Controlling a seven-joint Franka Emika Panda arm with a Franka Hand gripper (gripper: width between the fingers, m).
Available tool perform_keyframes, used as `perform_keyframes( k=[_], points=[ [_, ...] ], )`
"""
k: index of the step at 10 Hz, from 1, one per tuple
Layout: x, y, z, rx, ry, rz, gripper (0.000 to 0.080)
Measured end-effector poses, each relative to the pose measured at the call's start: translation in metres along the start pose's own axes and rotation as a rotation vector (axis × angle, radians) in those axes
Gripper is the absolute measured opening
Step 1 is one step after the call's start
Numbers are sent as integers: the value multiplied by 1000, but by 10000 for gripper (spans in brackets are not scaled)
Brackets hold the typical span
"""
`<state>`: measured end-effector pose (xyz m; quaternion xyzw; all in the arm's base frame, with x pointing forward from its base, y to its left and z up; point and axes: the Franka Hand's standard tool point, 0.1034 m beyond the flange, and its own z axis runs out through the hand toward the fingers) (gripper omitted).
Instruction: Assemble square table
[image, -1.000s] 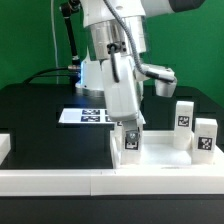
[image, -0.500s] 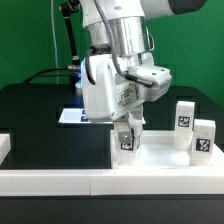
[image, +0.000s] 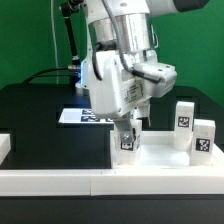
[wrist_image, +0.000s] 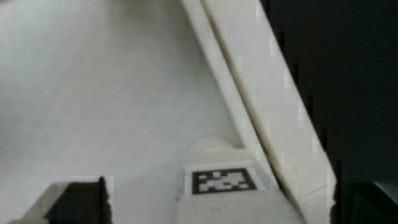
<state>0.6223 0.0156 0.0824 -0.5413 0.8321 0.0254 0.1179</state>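
Observation:
The white square table top (image: 160, 156) lies at the exterior view's right. One white tagged leg (image: 127, 140) stands upright on it, close to its raised rim. My gripper (image: 127, 127) hangs right over that leg, its fingers on either side and apart from it. In the wrist view the leg (wrist_image: 224, 178) stands beside the rim (wrist_image: 249, 80), and a dark finger (wrist_image: 75, 200) sits well clear of it. The other finger blends into the dark table. Two more tagged legs (image: 185, 115) (image: 205, 139) stand at the right.
The marker board (image: 82, 116) lies on the black table behind the arm. Long white border rails run along the front (image: 90, 180) and at the left (image: 5, 148). A black stand and cable rise at the back left.
The wrist has turned about its upright axis over the leg. The leg stays in place, its tag still facing the camera.

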Motion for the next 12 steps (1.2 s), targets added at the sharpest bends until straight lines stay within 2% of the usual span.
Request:
perform_keyframes(
  k=[1, 2, 3, 4, 12],
  points=[
    [-5, 2, -15, 12, -13, -6, 640],
    [-13, 4, -36, 28, -32, -11, 640],
    [-21, 5, -52, 35, -50, -16, 648],
    [-27, 1, -65, 48, -66, -20, 649],
    [-28, 1, -65, 47, -66, -24, 649]
  ],
)
